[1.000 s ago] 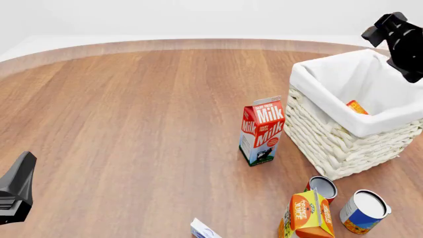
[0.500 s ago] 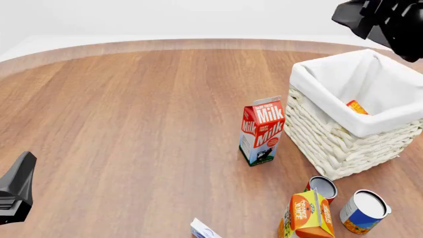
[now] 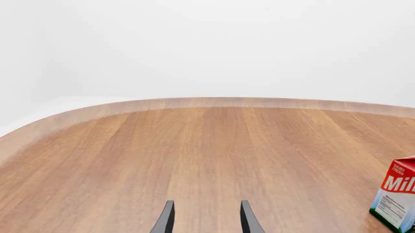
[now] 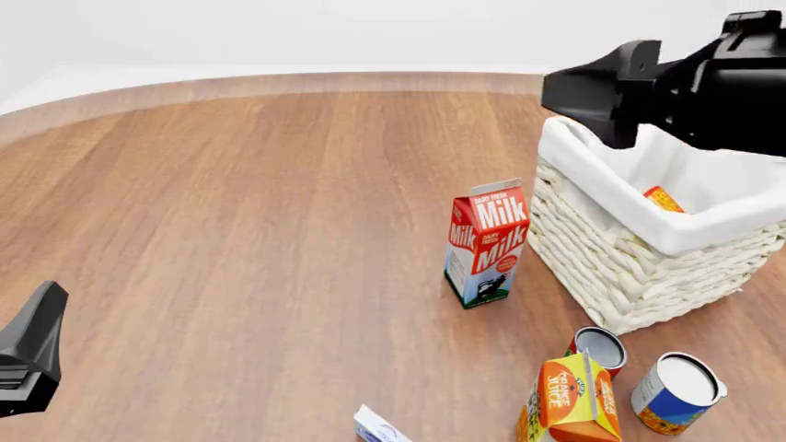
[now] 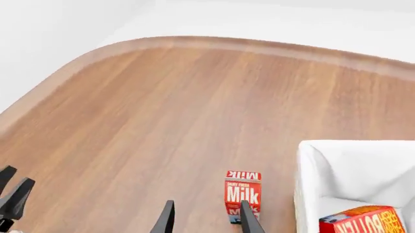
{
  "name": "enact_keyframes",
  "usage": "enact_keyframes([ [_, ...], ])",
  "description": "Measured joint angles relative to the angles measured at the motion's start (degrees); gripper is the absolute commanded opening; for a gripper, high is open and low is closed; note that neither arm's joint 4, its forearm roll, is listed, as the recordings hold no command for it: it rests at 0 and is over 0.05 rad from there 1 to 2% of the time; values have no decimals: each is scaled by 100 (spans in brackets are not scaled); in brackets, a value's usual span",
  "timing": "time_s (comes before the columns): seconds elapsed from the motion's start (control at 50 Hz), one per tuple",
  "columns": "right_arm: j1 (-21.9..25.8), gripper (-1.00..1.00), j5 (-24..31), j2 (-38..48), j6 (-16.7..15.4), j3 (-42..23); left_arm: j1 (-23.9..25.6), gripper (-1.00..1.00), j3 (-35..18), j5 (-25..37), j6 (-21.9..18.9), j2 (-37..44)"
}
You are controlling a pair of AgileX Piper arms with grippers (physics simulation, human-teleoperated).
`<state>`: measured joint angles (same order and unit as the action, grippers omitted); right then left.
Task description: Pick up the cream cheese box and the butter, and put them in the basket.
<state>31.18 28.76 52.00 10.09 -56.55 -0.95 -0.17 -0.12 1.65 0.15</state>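
The butter (image 4: 664, 198), a red and orange box, lies inside the basket (image 4: 639, 267); the right wrist view also shows the butter (image 5: 363, 221) in there. At the bottom edge of the front view a corner of the cream cheese box (image 4: 378, 425) shows, white with blue. My right arm (image 4: 687, 92) hangs above the basket's far left corner. Its gripper (image 5: 205, 219) is open and holds nothing. My left gripper (image 3: 207, 218) is open too, low at the left near edge (image 4: 31, 361), far from both boxes.
A red-white milk carton (image 4: 488, 241) stands just left of the basket. In front of the basket are an orange juice carton (image 4: 572, 401) and two cans (image 4: 598, 348) (image 4: 679, 391). Bare wooden tabletop (image 4: 246, 230) spreads to the left.
The right arm has swung from the top right corner leftward and towards the camera, over the basket's far side. The left arm and all objects stay still.
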Motion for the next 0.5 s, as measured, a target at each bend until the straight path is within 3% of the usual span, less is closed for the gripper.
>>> enact_keyframes([
  [0.26,561,100,156,170,-373,138,0,100,0,0,0,0],
  [0.5,1011,100,146,437,-445,369,0,100,0,0,0,0],
])
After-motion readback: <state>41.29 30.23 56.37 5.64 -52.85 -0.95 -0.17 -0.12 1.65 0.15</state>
